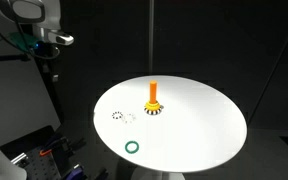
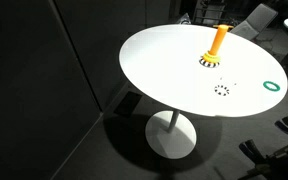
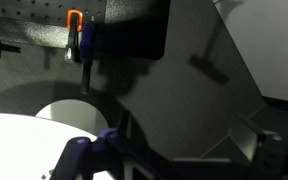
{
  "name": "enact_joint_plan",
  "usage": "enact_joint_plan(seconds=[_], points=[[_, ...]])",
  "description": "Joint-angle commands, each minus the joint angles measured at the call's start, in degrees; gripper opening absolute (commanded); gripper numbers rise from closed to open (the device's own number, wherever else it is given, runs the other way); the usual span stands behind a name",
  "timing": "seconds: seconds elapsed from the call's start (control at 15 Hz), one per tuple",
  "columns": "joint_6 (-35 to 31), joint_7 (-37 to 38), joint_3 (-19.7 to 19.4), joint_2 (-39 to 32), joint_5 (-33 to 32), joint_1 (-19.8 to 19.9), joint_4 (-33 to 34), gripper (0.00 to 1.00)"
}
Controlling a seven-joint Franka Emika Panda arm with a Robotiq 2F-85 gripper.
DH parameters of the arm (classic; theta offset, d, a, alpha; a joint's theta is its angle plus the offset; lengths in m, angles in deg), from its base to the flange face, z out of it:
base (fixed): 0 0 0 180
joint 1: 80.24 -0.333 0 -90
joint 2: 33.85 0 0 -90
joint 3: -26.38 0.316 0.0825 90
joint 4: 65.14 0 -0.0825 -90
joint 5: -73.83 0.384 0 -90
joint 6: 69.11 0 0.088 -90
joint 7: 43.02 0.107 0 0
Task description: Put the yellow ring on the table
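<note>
The yellow ring (image 1: 154,104) sits low around the upright orange peg (image 1: 154,92), just above its checkered base. It also shows in an exterior view (image 2: 212,56). The green ring (image 1: 132,146) lies flat near the table's edge and shows in an exterior view too (image 2: 273,86). The round white table (image 1: 199,125) carries all of these. My gripper (image 1: 52,62) hangs high beyond the table's edge, far from the peg. In the wrist view its fingers (image 3: 174,160) are dark, spread wide apart and empty.
Dotted ring outlines (image 1: 123,116) are marked on the tabletop between the peg and the green ring. Dark walls and floor surround the table, whose pedestal foot (image 2: 171,135) shows below. Cables and equipment (image 1: 44,155) lie on the floor beside it.
</note>
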Motion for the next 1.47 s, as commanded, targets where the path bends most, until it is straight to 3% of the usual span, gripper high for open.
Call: enact_joint_plan(seconds=[0.0, 0.33, 0.8, 1.4], points=[[0.3, -0.2, 0.5, 0.1, 0.2, 0.6, 0.1, 1.0], [-1.4, 0.3, 0.9, -0.2, -1.0, 1.5, 0.4, 1.0], [-11.3, 1.8, 0.7, -4.2, -6.5, 6.6, 2.2, 1.0], [-23.6, 10.8, 1.1, -15.5, -22.6, 15.2, 7.2, 1.0]])
